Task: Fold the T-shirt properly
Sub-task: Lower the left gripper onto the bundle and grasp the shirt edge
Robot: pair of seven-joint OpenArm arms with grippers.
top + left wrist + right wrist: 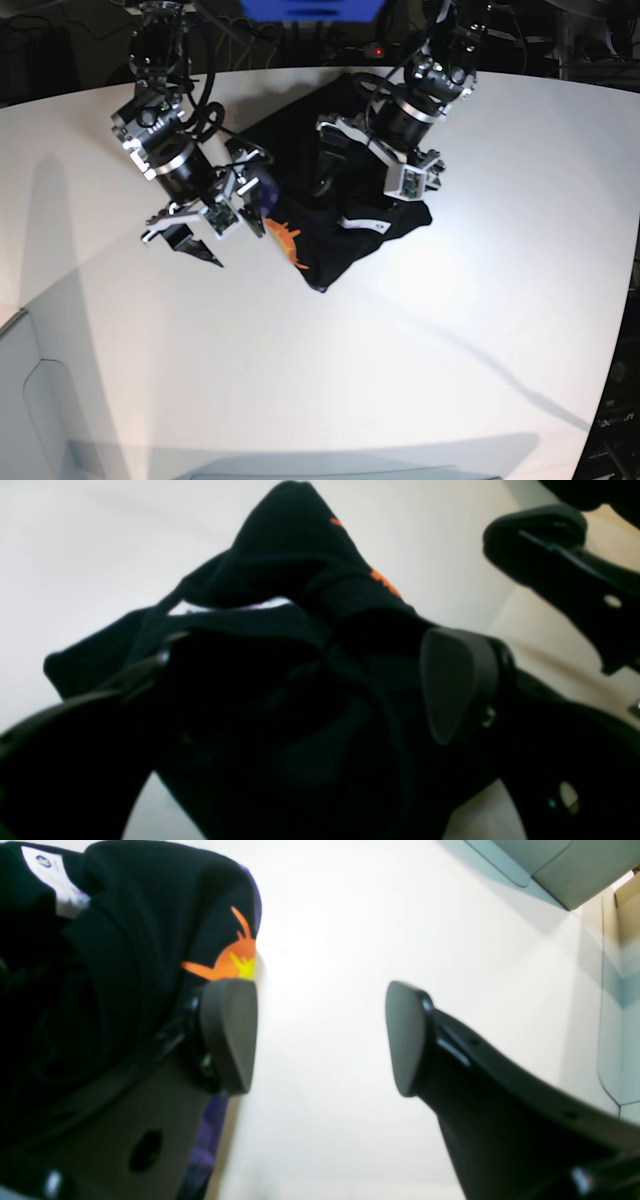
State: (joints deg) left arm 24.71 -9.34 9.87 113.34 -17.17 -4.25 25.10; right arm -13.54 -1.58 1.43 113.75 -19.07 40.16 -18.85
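T-shirt (340, 215) lies bunched in a dark heap on the white surface (420, 340), toward the far edge and near the middle of its width; the orange graphic (285, 240) shows on the near-left lobe of the heap, with a purple fringe at the lowest tip. Left wrist view: black cloth (280, 645) fills the space between the left tool's (320, 700) fingers, one pad (457, 680) pressed against the folds; left tool clamped on the T-shirt. A white tag (52, 877) shows at the top left of the right wrist view, on the bundled cloth. Right tool (320, 1037) stands apart, wide gap, bare surface between the pads; its left pad (230, 1032) sits just beside the cloth, under the orange print (227, 960), nothing gripped. Base view: right tool (215, 225) just left of the heap, left tool's arm over its far part
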